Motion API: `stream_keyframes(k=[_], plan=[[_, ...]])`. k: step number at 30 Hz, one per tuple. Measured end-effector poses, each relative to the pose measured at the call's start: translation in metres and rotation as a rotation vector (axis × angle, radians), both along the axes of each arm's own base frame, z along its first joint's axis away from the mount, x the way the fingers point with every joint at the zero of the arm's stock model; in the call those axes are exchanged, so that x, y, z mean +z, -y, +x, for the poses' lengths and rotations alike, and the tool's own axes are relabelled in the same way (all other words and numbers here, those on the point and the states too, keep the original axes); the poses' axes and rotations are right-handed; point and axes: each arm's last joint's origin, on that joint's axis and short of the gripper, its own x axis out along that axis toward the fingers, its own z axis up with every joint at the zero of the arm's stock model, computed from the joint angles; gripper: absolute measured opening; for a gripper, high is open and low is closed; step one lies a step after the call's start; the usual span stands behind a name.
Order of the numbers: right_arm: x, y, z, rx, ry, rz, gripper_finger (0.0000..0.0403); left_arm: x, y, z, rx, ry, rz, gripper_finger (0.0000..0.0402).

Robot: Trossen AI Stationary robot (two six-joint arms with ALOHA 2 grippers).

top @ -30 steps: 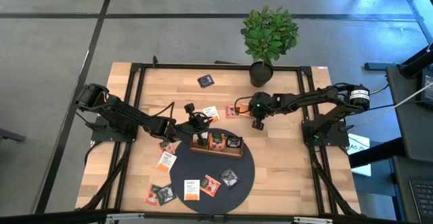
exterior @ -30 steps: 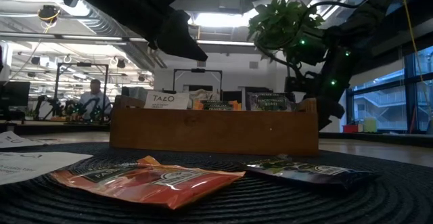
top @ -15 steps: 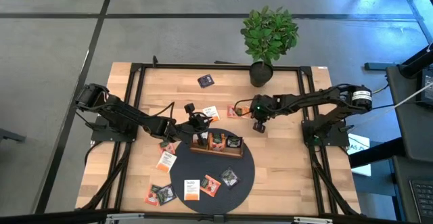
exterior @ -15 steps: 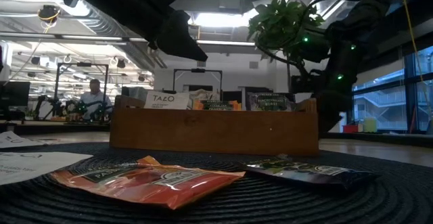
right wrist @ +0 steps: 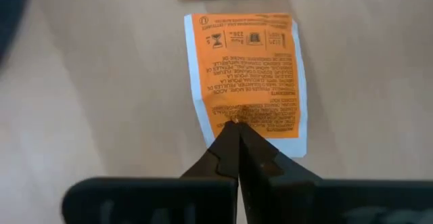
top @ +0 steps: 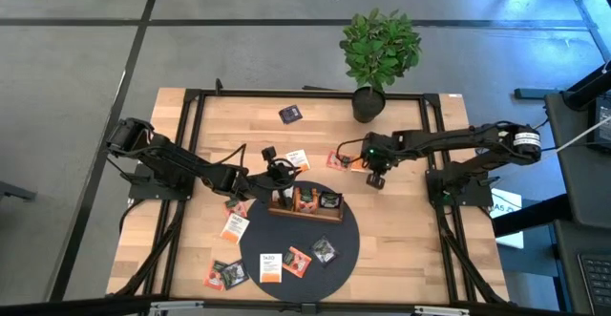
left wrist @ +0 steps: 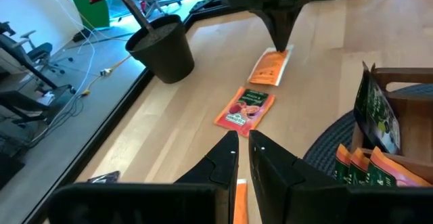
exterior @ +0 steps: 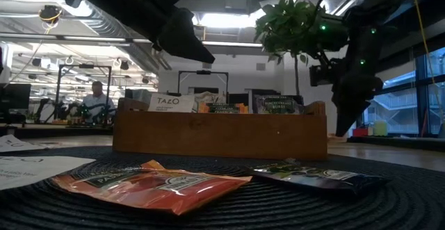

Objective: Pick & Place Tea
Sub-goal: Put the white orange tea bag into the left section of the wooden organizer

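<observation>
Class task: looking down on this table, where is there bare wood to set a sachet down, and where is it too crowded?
Free: the wood between the right tool and the table's near edge, and the far left corner beside the dark sachet. Crowded: the round mat with the wooden tray, and the loose sachets to its left.

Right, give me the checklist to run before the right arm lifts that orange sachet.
1. Right gripper shut: ok; its fingertips meet at the edge of the orange sachet.
2. Sachet really pinched: cannot tell; it lies flat on the table.
3. Red sachet apart from the orange one: ok, there is a gap between them.
4. Left gripper out of the way: ok; it hangs beside the wooden tray, closed and empty.
5. Free slot in the tray: cannot tell.
</observation>
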Motion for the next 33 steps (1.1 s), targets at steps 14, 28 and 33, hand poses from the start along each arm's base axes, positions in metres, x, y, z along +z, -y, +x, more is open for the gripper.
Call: stream_keyframes(k=[14,28,33], plan=[[0.072,-0.005,0.008,0.013,0.181,-0.029,0.0,0.002,0.0,0.001,0.001,0.025,-0.006,0.0034],[0.124,-0.053,0.035,0.277,0.597,0.285,0.0,0.01,0.005,0.006,-0.17,0.041,0.06,0.0034],[0.131,-0.069,0.039,0.329,0.677,0.315,0.0,0.014,0.008,0.008,-0.228,0.069,0.096,0.0034]])
